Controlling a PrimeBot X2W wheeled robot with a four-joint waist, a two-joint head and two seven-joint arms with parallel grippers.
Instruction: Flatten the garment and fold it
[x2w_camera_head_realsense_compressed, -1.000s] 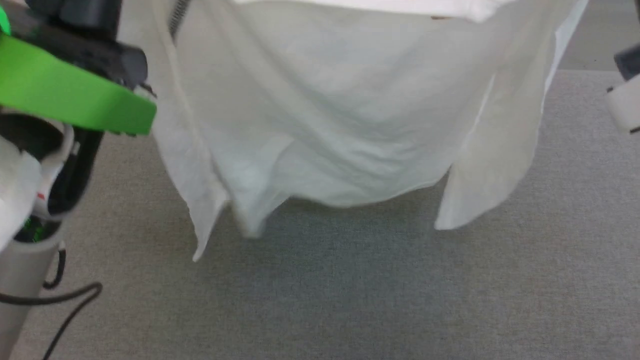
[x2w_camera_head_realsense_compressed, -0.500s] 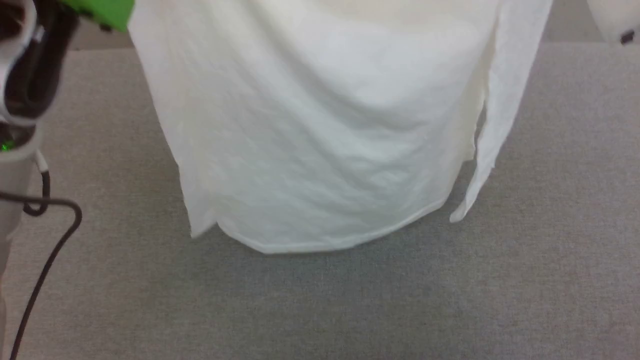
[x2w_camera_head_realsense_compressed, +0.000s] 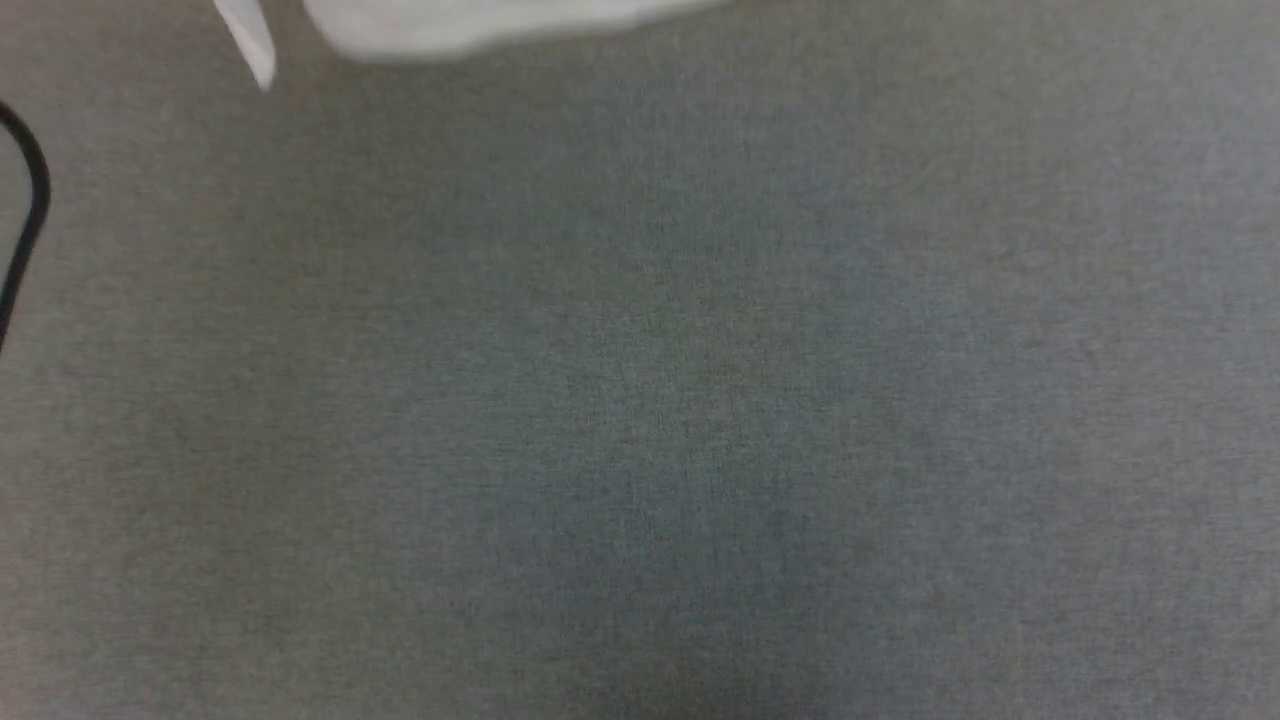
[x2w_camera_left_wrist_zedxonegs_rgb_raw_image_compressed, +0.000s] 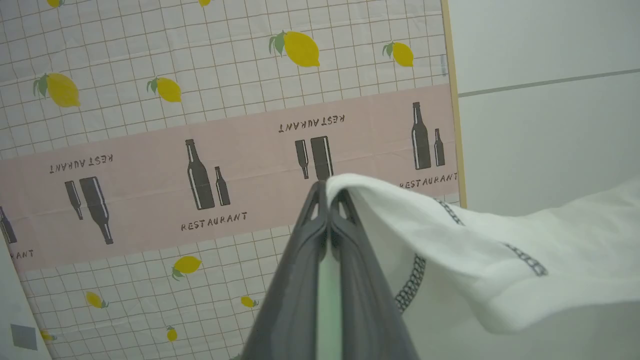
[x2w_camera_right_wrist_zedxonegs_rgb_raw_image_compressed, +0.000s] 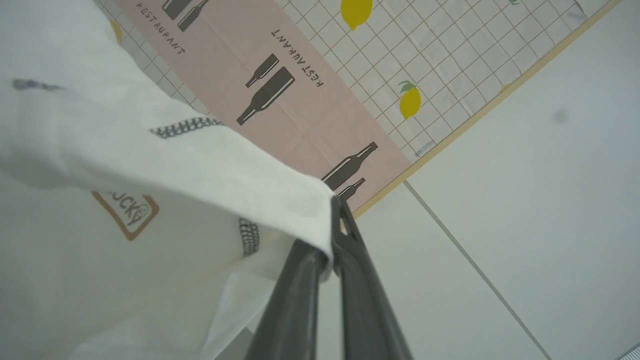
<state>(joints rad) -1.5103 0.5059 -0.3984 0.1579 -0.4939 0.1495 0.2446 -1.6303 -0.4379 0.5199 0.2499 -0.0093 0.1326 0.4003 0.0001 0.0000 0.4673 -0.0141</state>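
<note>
— So, the left gripper (x2w_camera_left_wrist_zedxonegs_rgb_raw_image_compressed: 328, 192): clenched or loose?
— Clenched. Its two long, dark, matte fingers meet at the tips and pinch a folded edge of the garment (x2w_camera_left_wrist_zedxonegs_rgb_raw_image_compressed: 500, 260). The cloth is thin, white and soft, drapes off to one side, and is crossed by a dark grey zigzag seam (x2w_camera_left_wrist_zedxonegs_rgb_raw_image_compressed: 520, 252).
— And the right gripper (x2w_camera_right_wrist_zedxonegs_rgb_raw_image_compressed: 336, 220)?
— Likewise, its tapered fingers are closed on a hemmed corner of the cloth, which wraps over one fingertip. A brown-outlined logo patch (x2w_camera_right_wrist_zedxonegs_rgb_raw_image_compressed: 125, 212) shows on the fabric below.
— What lies beyond?
— A creased printed sheet (x2w_camera_left_wrist_zedxonegs_rgb_raw_image_compressed: 150, 100), gridded, with yellow lemons and a pink band of bottle shapes. A thin wooden strip (x2w_camera_left_wrist_zedxonegs_rgb_raw_image_compressed: 452, 100) edges it, then come smooth pale panels (x2w_camera_left_wrist_zedxonegs_rgb_raw_image_compressed: 550, 130).
— From the head?
— Grey woven carpet (x2w_camera_head_realsense_compressed: 700, 400), a black cable (x2w_camera_head_realsense_compressed: 30, 200) curving at the left edge, and a blurred white strip (x2w_camera_head_realsense_compressed: 480, 25) at the top, probably the shirt's lower hem hanging.
</note>
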